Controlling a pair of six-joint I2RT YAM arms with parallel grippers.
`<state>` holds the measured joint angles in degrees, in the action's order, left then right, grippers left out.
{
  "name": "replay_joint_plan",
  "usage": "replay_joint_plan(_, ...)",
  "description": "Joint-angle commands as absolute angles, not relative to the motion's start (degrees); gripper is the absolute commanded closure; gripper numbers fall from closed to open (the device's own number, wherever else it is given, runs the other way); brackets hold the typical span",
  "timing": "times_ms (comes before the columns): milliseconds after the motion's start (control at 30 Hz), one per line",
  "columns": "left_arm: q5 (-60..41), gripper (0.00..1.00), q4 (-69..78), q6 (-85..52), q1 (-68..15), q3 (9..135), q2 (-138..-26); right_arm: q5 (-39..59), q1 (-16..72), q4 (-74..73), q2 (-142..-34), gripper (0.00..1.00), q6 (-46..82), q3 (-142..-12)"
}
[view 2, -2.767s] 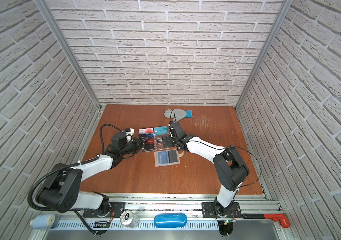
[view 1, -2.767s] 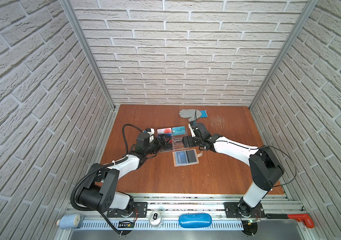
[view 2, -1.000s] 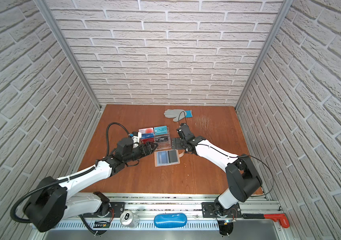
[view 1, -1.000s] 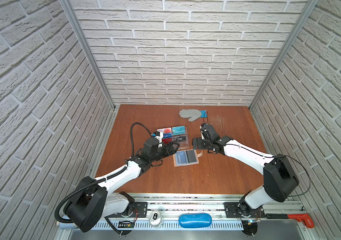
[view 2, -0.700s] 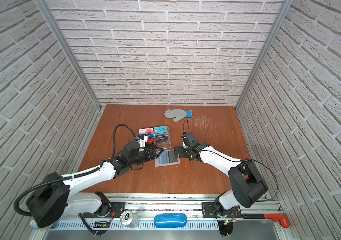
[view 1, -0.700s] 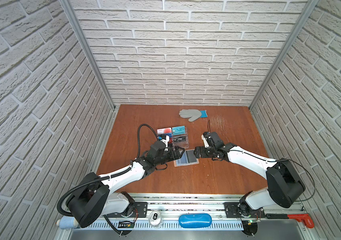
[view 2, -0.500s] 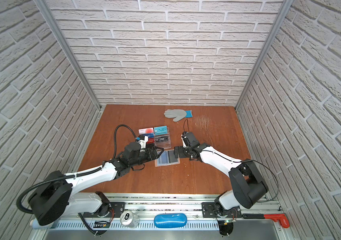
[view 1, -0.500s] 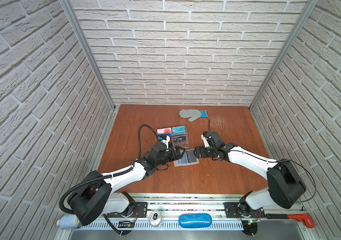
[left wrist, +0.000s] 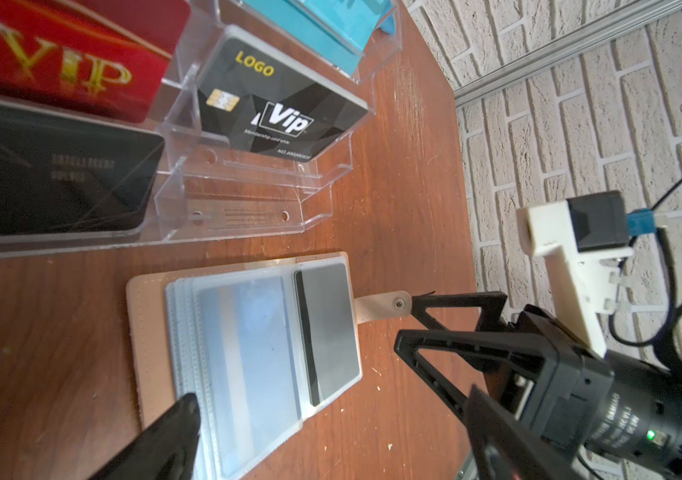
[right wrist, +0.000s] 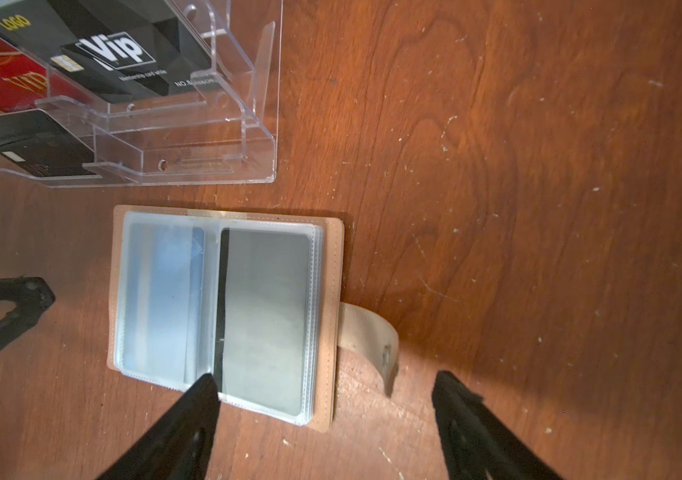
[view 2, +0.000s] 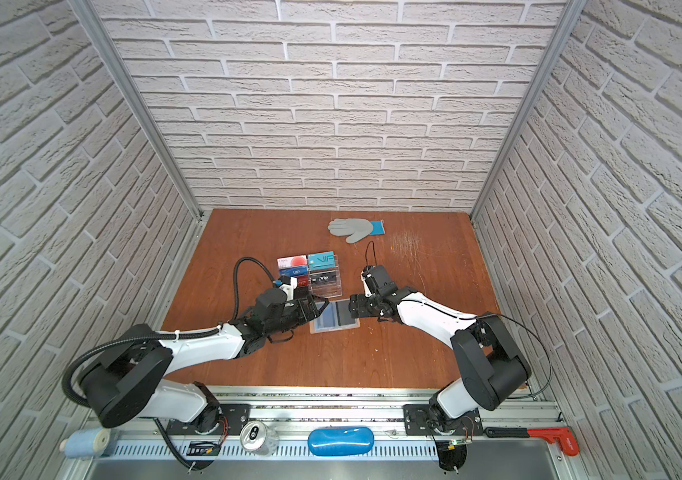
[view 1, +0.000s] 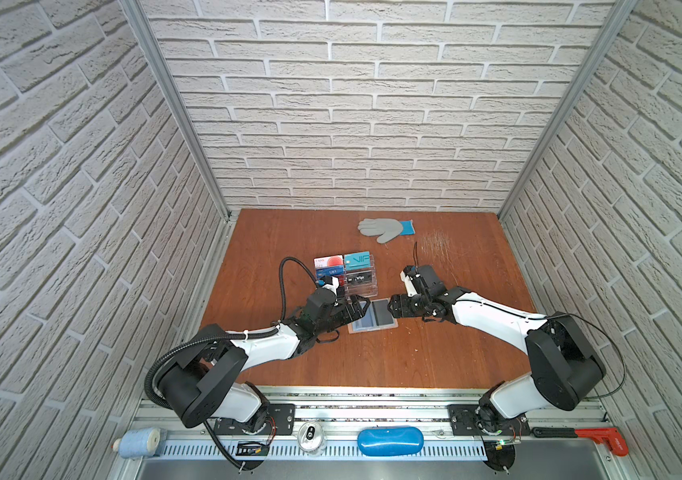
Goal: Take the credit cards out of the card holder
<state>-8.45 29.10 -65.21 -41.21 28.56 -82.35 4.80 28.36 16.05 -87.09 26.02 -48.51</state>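
The tan card holder (view 1: 372, 316) (view 2: 335, 318) lies open and flat on the table in front of the clear stand. Through its sleeves I see two credit cards: a pale blue one (right wrist: 160, 303) in one page and a dark grey one (right wrist: 268, 311) with a black stripe in the page beside it. The snap strap (right wrist: 368, 332) sticks out sideways. My left gripper (view 1: 357, 308) (left wrist: 331, 432) is open, with one fingertip (left wrist: 177, 424) over the holder's blue page. My right gripper (view 1: 393, 309) (right wrist: 327, 399) is open, spanning the dark page's edge and the strap and gripping nothing.
A clear acrylic tiered stand (view 1: 345, 276) (left wrist: 248, 187) with red, black, blue and teal cards sits just behind the holder. A grey glove (view 1: 385, 228) lies at the back. On the front rail are a blue case (view 1: 389, 441), a can (view 1: 310, 434) and a red clamp (view 1: 597, 436).
Both arms have come forward from the stand to the open card holder, the left from one side and the right from the other. The right jaws have narrowed a little.
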Motion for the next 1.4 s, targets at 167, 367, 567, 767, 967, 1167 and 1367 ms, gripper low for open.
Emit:
replay_joint_plan(167, -11.34, 0.02, 40.31, -68.03, -40.00, 29.27, -88.31, 6.52, 28.65, 14.33, -90.69, 0.27, 26.02, -48.96)
replay_joint_plan(367, -11.34, 0.02, 42.57, -68.47, -39.97, 29.00, -90.46, 6.61, 28.65, 13.84, -92.17, 0.36, 26.10, -49.34)
replay_joint_plan(567, -11.87, 0.02, 43.22, -68.81, -39.64, 29.79, -92.44, 8.12, 28.65, 13.32, -93.84, 0.46, 26.28, -49.98)
replay_joint_plan(767, -11.69, 0.02, 43.42, -68.90, -39.02, 29.20, -92.50, 8.57, 28.65, 13.19, -94.12, 0.53, 26.43, -50.01)
replay_joint_plan(967, -12.13, 0.02, 43.99, -68.91, -39.01, 29.44, -93.48, 9.64, 28.65, 12.96, -95.01, 0.59, 26.63, -50.19)
replay_joint_plan(1167, -12.48, 0.02, 44.70, -69.19, -39.15, 29.79, -94.63, 10.09, 28.65, 12.75, -95.23, 0.63, 26.78, -50.19)
replay_joint_plan(1367, -12.55, 0.02, 45.42, -69.47, -39.86, 30.31, -95.49, 10.80, 28.65, 12.33, -95.61, 0.67, 27.12, -50.13)
